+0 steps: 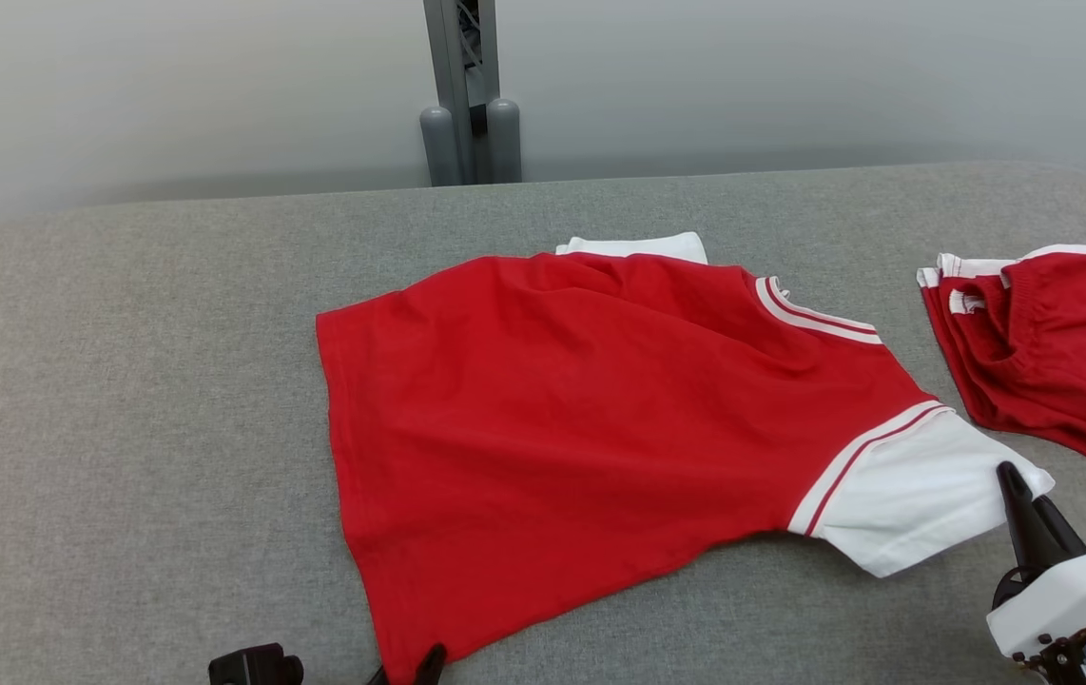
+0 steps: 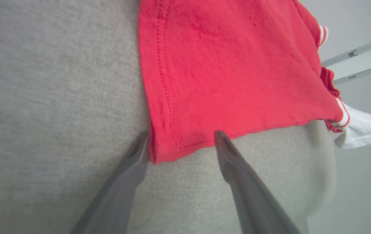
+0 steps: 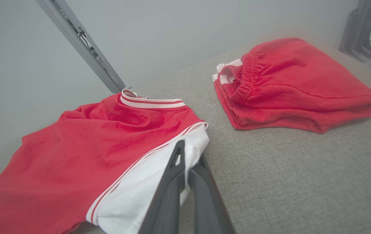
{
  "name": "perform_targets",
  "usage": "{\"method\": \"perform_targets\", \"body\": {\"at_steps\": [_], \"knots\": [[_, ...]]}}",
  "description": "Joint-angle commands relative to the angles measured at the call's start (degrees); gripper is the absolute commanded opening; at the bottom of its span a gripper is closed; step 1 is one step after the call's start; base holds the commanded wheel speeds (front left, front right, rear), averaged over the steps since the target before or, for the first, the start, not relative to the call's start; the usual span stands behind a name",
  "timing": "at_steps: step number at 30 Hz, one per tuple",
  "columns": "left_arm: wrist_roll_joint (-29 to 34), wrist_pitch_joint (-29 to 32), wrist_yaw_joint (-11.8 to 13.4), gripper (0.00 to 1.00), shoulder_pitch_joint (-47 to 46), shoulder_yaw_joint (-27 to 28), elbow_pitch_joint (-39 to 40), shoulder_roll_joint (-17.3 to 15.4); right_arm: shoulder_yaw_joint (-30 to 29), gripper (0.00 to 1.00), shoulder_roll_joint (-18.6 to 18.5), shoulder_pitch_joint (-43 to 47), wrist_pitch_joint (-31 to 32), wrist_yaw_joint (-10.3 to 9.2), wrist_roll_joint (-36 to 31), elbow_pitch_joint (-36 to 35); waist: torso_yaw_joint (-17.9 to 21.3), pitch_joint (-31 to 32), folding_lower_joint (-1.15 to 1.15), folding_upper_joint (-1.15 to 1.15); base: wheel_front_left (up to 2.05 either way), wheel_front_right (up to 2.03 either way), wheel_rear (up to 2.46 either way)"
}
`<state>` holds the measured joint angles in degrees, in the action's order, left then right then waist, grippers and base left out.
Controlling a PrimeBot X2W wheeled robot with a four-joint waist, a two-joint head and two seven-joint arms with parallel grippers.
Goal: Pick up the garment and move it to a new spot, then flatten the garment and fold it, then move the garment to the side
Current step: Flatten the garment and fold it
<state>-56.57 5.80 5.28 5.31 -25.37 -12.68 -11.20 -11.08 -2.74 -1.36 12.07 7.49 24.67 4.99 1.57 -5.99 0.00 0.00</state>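
The garment (image 1: pixel 600 409), a red T-shirt with white sleeves and a striped collar, lies spread on the grey table (image 1: pixel 125 381). My left gripper (image 1: pixel 410 666) is at the shirt's near hem corner. In the left wrist view it (image 2: pixel 181 134) stands open, with its two fingers on either side of that corner of the shirt (image 2: pixel 231 65). My right gripper (image 1: pixel 1014 476) is at the shirt's near white sleeve. The right wrist view shows it (image 3: pixel 190 152) shut on that sleeve's edge, white cloth of the shirt (image 3: pixel 91 152) between its fingers.
A second red garment (image 1: pixel 1047 352), folded, with an elastic waistband, lies at the table's right end (image 3: pixel 296 84), close to the held sleeve. A grey post (image 1: pixel 467 95) stands behind the table's far edge. Bare grey tabletop stretches to the left of the shirt.
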Motion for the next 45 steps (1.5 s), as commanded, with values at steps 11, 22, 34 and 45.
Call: {"method": "perform_targets", "body": {"at_steps": [11, 22, 34, 45], "knots": [[1.3, -0.7, -2.0, 0.0, -3.8, -1.6, -3.3, 0.9, 0.5, 0.0, -0.4, -1.1, -0.7, 0.0, -0.1, 0.1, -0.2, 0.3, 0.0, 0.0, 0.0, 0.0, 0.0], [1.4, -6.7, -1.7, 0.0, -5.6, 4.2, 8.7, -1.4, 1.4, 0.0, -0.4, -3.1, -2.8, 0.0, -0.5, -2.7, -0.8, 1.8, 0.0, 0.0, 0.0, 0.0, 0.0], [1.7, -6.9, 0.8, 0.0, -12.2, 11.3, 23.6, -6.0, 3.0, 0.0, -0.3, -8.6, -2.2, 0.0, 2.1, -11.2, -0.5, 4.5, 0.0, 0.0, 0.0, 0.0, 0.0], [5.1, -2.3, 2.9, 0.0, -24.6, 15.1, 30.5, -12.9, 2.9, 0.0, -0.3, -15.5, 2.4, 0.0, 3.2, -24.4, 1.6, 5.8, 0.0, 0.0, 0.0, 0.0, 0.0]]}}
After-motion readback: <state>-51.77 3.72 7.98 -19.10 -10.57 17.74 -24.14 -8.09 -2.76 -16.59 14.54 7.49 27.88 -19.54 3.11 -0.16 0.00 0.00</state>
